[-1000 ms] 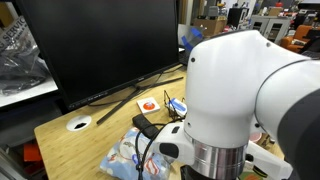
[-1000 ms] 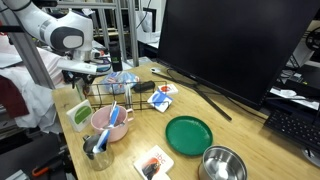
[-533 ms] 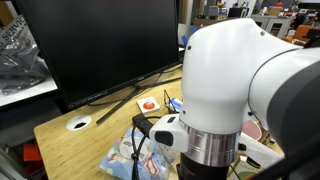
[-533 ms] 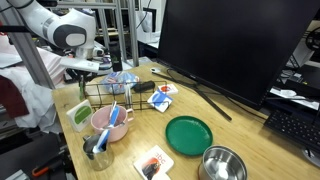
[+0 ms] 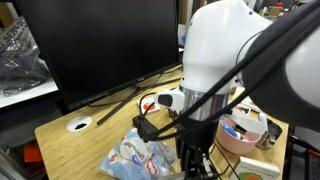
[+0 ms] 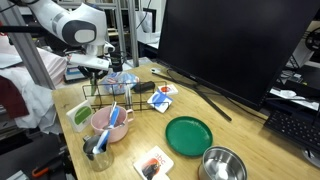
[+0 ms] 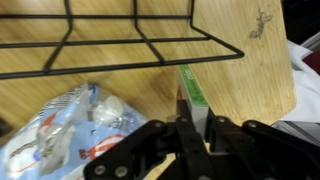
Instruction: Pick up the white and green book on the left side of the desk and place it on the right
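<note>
In the wrist view my gripper [image 7: 195, 128] is shut on the book [image 7: 192, 92]. I see the book edge-on as a thin white slab with a green band, standing up between the fingers over the light-wood desk [image 7: 245, 90]. In an exterior view the gripper [image 6: 97, 76] hangs at the desk's left end, just behind the black wire rack [image 6: 125, 98]; the book is too small to make out there. In an exterior view the arm [image 5: 215, 60] fills the frame, its dark gripper [image 5: 193, 152] is low, and the book is hidden.
A blue-and-white plastic bag [image 7: 60, 130] lies beside the gripper, next to the wire rack [image 7: 140, 45]. A pink mug [image 6: 105, 125], a green plate [image 6: 188, 133], a metal bowl [image 6: 222, 163] and a large monitor [image 6: 230, 45] stand on the desk. The white grommet [image 5: 79, 124] is near the desk corner.
The arm has swung and risen, so the pink mug now shows behind it. The gripper has shifted a little to the right by the rack. It has now shut.
</note>
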`<state>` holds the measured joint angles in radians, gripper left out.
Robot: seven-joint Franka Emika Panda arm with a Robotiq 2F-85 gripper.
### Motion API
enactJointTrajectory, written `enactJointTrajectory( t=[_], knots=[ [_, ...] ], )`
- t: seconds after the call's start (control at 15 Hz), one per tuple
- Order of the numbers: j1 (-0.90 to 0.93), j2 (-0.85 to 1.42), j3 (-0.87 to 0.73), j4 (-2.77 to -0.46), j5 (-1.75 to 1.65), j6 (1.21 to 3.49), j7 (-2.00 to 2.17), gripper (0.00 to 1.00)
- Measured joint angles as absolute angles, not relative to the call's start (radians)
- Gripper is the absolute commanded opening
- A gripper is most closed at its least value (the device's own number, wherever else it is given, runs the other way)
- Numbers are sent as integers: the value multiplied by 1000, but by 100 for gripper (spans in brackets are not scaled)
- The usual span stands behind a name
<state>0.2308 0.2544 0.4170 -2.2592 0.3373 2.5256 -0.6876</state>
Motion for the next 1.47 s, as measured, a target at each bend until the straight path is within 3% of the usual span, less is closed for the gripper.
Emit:
enactJointTrajectory(
  t=[0.6, 0.93, 1.27, 1.33, 1.47],
  knots=[
    [177, -36, 301, -2275, 312, 2516, -682, 4],
    [141, -157, 183, -2308, -19, 2462, -428, 4],
    [95, -255, 132, -2348, -170, 2265, -203, 4],
    [93, -266, 126, -2360, -170, 2228, -177, 14],
    [96, -270, 123, -2366, -170, 2224, -172, 14]
  ],
)
